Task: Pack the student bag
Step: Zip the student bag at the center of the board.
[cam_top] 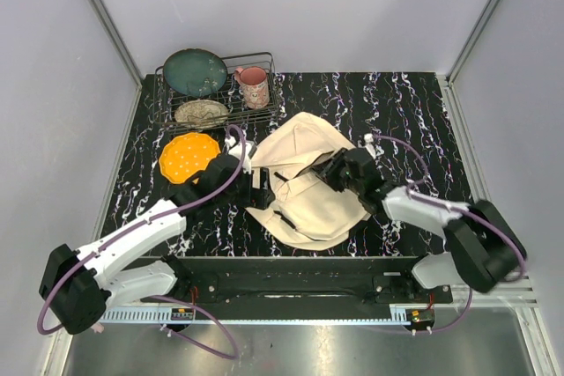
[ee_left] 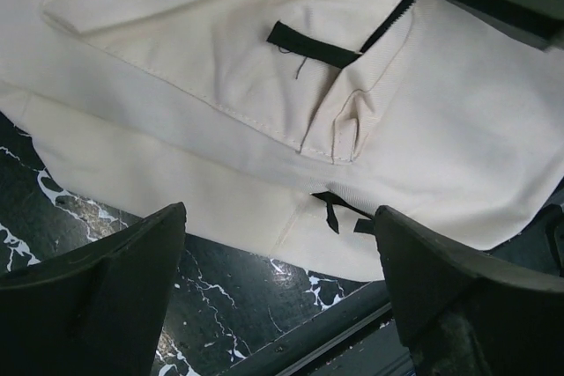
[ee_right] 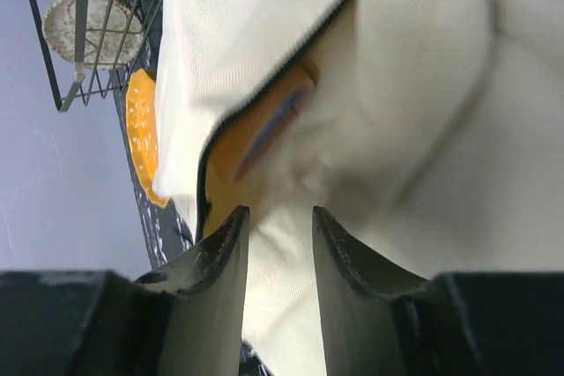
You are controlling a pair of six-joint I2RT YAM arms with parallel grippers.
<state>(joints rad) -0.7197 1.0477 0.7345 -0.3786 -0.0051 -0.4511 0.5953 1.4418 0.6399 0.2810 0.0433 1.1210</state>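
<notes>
Worktop centre is taken up by the student bag [cam_top: 308, 213], crowded on either side by the left tool [cam_top: 263, 187] and right tool [cam_top: 319, 172]. Far left is blocked by the wire rack [cam_top: 220, 94] and orange plate [cam_top: 188, 157]. Free passage is left over bare worktop [cam_top: 414, 112] far right.

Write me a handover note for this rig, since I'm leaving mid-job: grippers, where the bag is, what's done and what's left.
Left gripper: open wide, empty, at the left side of the bag.
Right gripper: jaws slightly apart at the bag's opening, with no clear grip on the cloth.
Bag: lying on the table between the arms, mouth open.
Done: something orange is inside, too blurred to name.
Left: closing the bag. An orange plate sits on the table to its left; I cannot tell whether it goes in.
</notes>
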